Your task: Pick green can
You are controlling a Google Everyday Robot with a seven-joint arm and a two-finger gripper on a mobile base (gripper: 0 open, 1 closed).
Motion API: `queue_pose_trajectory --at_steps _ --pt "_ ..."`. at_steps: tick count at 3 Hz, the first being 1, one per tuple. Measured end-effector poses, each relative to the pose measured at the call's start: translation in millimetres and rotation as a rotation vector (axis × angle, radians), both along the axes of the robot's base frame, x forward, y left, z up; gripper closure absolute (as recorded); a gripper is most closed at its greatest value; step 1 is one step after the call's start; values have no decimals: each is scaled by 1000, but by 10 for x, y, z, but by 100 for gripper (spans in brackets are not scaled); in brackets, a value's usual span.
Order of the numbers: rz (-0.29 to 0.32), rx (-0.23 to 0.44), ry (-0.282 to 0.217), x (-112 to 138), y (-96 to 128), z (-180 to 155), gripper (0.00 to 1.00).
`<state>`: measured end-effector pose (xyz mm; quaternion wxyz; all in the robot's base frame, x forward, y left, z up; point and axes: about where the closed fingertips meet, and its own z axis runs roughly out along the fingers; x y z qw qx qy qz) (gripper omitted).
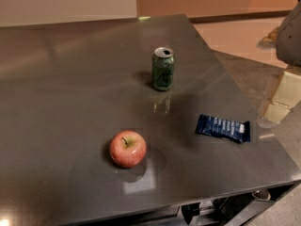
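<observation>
The green can (163,68) stands upright on the dark grey table (70,88), right of centre toward the back. It is dark green with pale markings and a silver top with an opened pull-tab hole. My gripper (281,100) shows as a pale shape at the right edge of the view, beyond the table's right side. It hangs under a grey arm part (290,32), well to the right of the can and apart from it. It holds nothing that I can see.
A red apple (128,148) sits near the front, left of centre. A dark blue snack bar wrapper (223,128) lies flat at the front right, between the can and the gripper. The table's right edge runs diagonally, with floor beyond it.
</observation>
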<state>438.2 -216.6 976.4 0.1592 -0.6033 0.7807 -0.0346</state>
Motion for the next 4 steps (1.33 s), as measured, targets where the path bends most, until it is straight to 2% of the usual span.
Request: queue_pose_trajectory --at_steps 1,2,4 --pt "-1 1 -2 11 6 11 0" --pt "18 43 5 266 92 -3 0" --pt "85 192 -18 1082 572 -159 0"
